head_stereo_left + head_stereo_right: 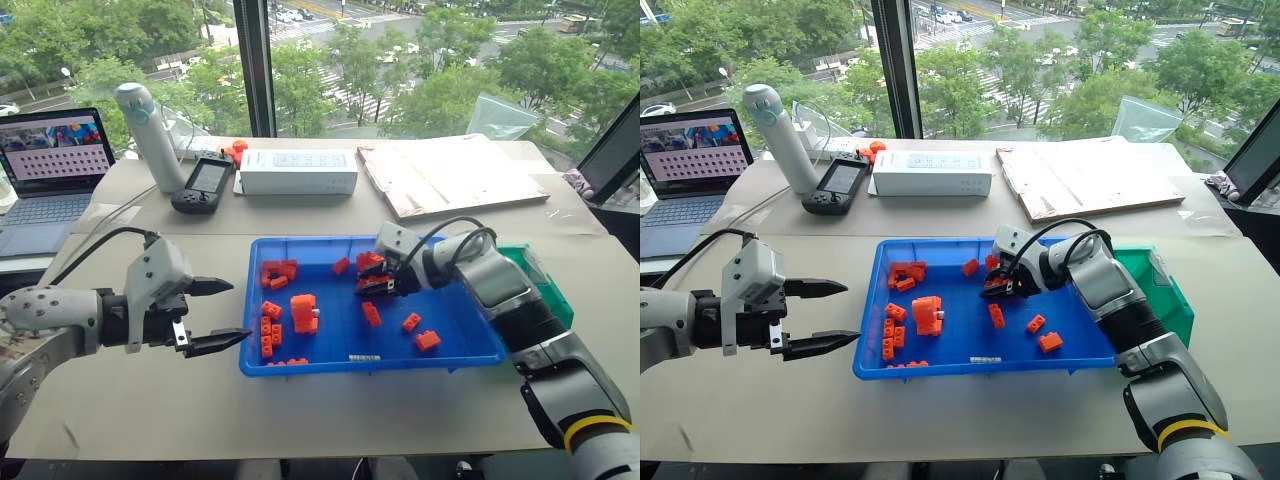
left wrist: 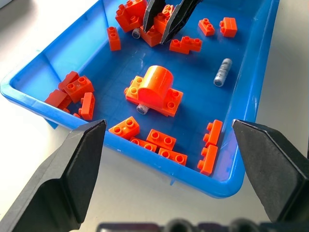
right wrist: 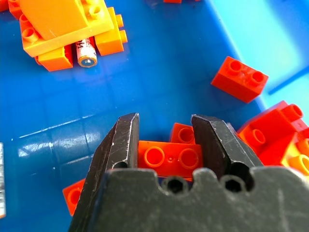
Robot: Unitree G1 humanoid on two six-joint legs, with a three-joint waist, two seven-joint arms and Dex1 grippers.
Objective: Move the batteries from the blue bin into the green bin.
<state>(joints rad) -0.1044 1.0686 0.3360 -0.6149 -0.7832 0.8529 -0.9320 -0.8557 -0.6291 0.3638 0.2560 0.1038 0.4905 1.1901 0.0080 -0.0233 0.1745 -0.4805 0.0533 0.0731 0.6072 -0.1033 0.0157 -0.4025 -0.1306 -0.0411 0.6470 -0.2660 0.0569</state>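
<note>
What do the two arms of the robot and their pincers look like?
Both arms are silver-grey metal with dark joints. The left pincer has two black pointed fingers on a pale grey housing, with a black cable looping from it. The right pincer is alike; its arm carries a black cable and a yellow ring.

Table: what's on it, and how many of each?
batteries: three seen, silver, blue bin
orange bricks: many, orange, blue bin
blue bin: one, blue, mid-table
green bin: one, green, right of blue bin
laptop: one, grey, far left
bottle: one, white, beside laptop
handheld device: one, black, beside bottle
white box: one, white, far middle
board: one, pale, far right
left gripper: one, black, open, left of blue bin
right gripper: one, black, over bricks in bin
</note>
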